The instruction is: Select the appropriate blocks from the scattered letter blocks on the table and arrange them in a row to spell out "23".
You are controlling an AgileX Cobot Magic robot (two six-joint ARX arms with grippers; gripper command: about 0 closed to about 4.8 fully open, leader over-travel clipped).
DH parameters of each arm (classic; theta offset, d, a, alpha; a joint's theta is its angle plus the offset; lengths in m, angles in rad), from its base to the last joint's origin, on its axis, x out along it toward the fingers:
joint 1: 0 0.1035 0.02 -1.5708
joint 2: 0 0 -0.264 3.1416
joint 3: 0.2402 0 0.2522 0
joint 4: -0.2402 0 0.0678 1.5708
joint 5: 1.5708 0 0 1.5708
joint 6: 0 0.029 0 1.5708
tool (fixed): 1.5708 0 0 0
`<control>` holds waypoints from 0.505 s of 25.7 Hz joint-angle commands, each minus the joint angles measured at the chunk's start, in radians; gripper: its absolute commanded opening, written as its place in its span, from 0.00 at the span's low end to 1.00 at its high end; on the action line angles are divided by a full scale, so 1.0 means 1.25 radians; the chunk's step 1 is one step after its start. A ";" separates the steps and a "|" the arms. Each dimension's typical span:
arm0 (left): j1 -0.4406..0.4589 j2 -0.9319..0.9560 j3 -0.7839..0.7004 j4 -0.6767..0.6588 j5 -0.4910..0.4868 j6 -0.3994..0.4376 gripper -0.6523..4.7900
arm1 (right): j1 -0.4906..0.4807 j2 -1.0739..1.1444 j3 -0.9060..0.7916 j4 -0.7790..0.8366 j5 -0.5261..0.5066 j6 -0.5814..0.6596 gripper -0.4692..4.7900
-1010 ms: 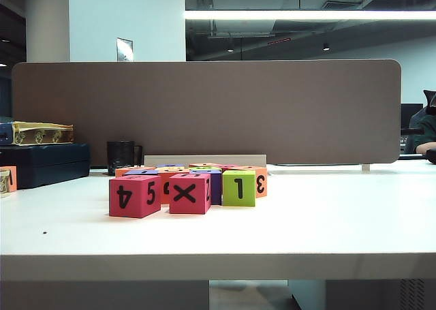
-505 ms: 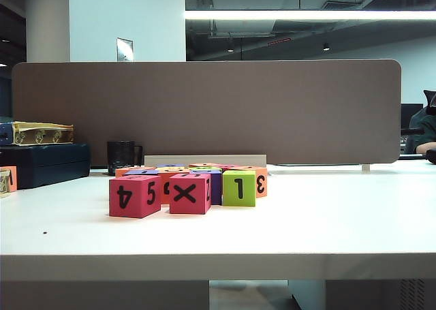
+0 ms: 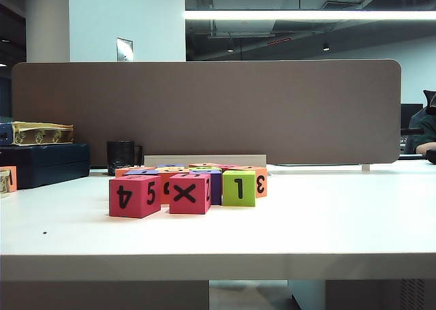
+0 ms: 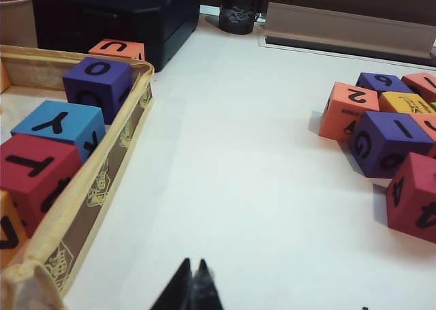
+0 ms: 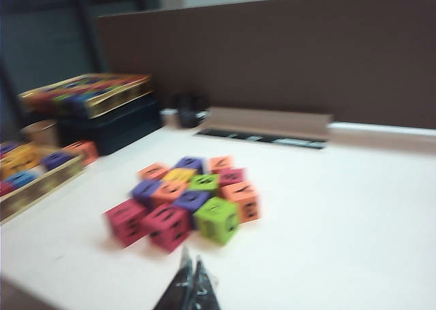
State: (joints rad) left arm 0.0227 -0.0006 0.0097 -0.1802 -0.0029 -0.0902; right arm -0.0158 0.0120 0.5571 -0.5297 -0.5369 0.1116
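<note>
The left gripper has its dark fingertips pressed together, holding nothing, and hangs over bare white desk. To one side of it in the left wrist view lies a gold-edged tray holding cubes marked T, Y and O; to the other side lies the near end of the scattered letter blocks.

The right gripper also appears clenched and empty, though the right wrist view is blurred. It sits above the desk, well apart from the cluster.

The blocks are grouped left of the desk's middle. The lime-green cube showing "1" stands at the cluster's front right, touching the orange cube just behind it.
</note>
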 commanded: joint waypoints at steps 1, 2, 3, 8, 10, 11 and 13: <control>0.001 0.000 0.001 -0.005 0.005 0.003 0.11 | 0.000 -0.007 0.004 -0.031 -0.079 0.011 0.09; 0.001 0.000 0.001 -0.005 0.005 0.003 0.11 | 0.000 -0.007 0.004 -0.034 -0.082 0.022 0.09; 0.001 0.000 0.001 -0.005 0.005 0.003 0.11 | 0.000 -0.007 0.004 -0.037 -0.097 0.039 0.09; 0.001 0.000 0.001 -0.005 0.005 0.003 0.11 | 0.000 -0.006 0.004 -0.052 -0.153 0.042 0.09; 0.001 0.000 0.001 -0.005 0.005 0.003 0.11 | 0.000 -0.006 0.004 -0.051 -0.164 0.056 0.09; 0.001 0.000 0.001 -0.005 0.005 0.003 0.11 | 0.000 -0.006 0.005 -0.037 -0.164 0.057 0.09; 0.001 0.000 0.001 -0.005 0.005 0.003 0.11 | 0.000 -0.006 0.005 0.011 -0.165 0.058 0.09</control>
State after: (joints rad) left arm 0.0227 -0.0006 0.0097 -0.1802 -0.0029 -0.0902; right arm -0.0158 0.0124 0.5571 -0.5800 -0.7372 0.1780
